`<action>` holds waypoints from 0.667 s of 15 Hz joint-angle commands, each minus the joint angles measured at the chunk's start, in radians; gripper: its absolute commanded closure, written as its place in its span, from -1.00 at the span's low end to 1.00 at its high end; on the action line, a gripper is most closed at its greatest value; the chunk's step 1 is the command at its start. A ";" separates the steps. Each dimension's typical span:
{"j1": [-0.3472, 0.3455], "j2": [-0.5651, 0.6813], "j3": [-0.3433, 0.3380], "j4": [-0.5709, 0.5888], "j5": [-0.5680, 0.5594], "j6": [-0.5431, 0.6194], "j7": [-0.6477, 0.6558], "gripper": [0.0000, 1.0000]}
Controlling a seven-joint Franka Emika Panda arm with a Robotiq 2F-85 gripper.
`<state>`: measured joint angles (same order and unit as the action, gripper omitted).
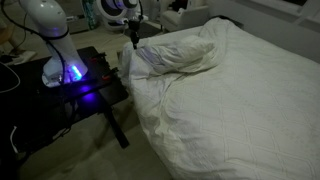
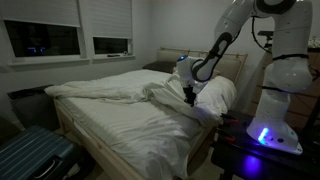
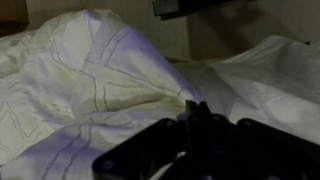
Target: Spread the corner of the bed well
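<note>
White corner of the duvet lies bunched and folded back at the bed edge nearest the robot. The claw is closed on its fold, pinching the cloth. The spreading seems mostly left to do.

Smooth white arm, black pincer, blue-glowing base
</note>
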<state>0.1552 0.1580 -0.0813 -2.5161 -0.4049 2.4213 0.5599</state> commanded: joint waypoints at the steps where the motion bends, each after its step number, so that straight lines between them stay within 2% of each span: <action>1: 0.035 -0.054 0.083 -0.059 0.003 0.011 0.035 0.99; 5: 0.059 -0.055 0.157 -0.069 0.053 0.031 0.029 0.99; 7: 0.061 -0.061 0.177 -0.082 0.095 0.097 0.042 0.99; 10: 0.077 -0.042 0.190 -0.077 0.102 0.166 0.056 0.99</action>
<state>0.2031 0.1535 0.0822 -2.5680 -0.3359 2.5224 0.5780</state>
